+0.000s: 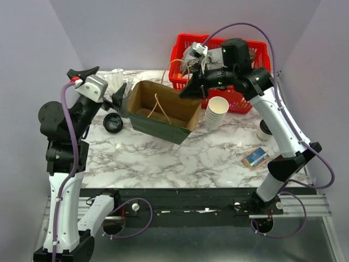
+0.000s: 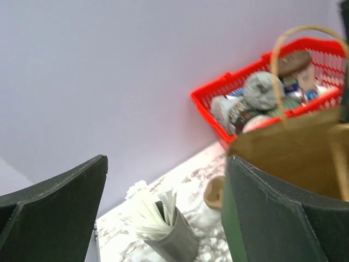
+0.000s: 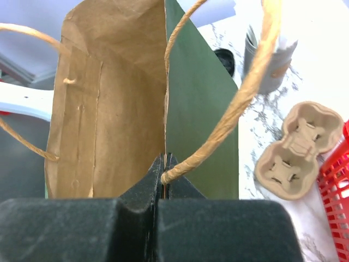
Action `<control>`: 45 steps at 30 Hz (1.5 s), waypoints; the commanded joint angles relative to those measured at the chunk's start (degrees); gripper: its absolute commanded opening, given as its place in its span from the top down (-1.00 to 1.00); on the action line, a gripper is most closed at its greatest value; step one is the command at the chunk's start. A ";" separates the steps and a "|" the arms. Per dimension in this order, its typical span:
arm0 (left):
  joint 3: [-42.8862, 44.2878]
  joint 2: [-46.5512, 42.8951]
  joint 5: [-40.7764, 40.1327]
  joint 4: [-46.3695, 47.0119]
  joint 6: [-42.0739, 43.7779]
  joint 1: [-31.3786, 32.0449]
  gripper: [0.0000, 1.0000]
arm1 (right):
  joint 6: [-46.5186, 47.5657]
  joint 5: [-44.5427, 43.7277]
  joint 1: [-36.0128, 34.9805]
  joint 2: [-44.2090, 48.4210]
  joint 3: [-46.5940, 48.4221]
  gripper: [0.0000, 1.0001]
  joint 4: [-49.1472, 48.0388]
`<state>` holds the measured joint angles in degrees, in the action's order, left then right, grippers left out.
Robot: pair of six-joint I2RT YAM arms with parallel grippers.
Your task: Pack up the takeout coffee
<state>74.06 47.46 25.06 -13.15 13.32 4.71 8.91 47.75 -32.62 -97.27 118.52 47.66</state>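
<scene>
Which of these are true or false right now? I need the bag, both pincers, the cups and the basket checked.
1. The right pincer is shut on the rim of the paper bag. True.
2. The left pincer is shut. False: its jaws stand wide open and hold nothing.
3. The stack of paper cups stands inside the bag. False: it stands on the table, to the right of the bag.
4. The red basket has items in it. True.
</scene>
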 commanded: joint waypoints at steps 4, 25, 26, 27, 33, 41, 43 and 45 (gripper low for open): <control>1.79 0.79 -6.34 5.15 -5.06 -2.07 -0.97 | -3.28 5.34 -0.25 0.68 6.56 0.99 10.27; -2.61 1.32 5.86 0.85 -4.89 -2.25 -0.97 | 4.70 -0.54 1.33 2.16 -2.93 -1.00 8.35; -3.04 1.49 6.92 0.49 -4.10 -2.25 -0.97 | 5.67 -2.12 1.25 3.66 -5.73 -1.00 7.02; -3.31 1.84 7.63 0.23 -4.18 -2.25 -0.97 | 6.55 -2.48 1.16 6.19 -8.02 -1.00 5.44; -2.70 4.13 25.71 -13.72 7.81 -2.16 -0.97 | 7.18 0.41 1.24 7.02 -13.84 -1.00 -0.37; 3.02 8.08 31.20 -43.89 30.09 1.17 -0.93 | 8.32 1.84 -0.24 -1.49 -8.67 -1.00 -0.55; 2.84 7.47 28.56 -41.89 29.75 1.53 -0.89 | 8.76 0.77 -0.51 -3.00 -7.69 -1.00 -0.11; 1.35 5.29 26.37 -38.29 25.63 1.53 -0.90 | 9.11 1.29 -0.86 -4.49 -6.99 -0.93 0.59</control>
<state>74.91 55.81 51.72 -49.74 36.05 5.85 15.99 49.17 -32.42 -99.83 108.33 47.27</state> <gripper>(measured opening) 0.951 0.996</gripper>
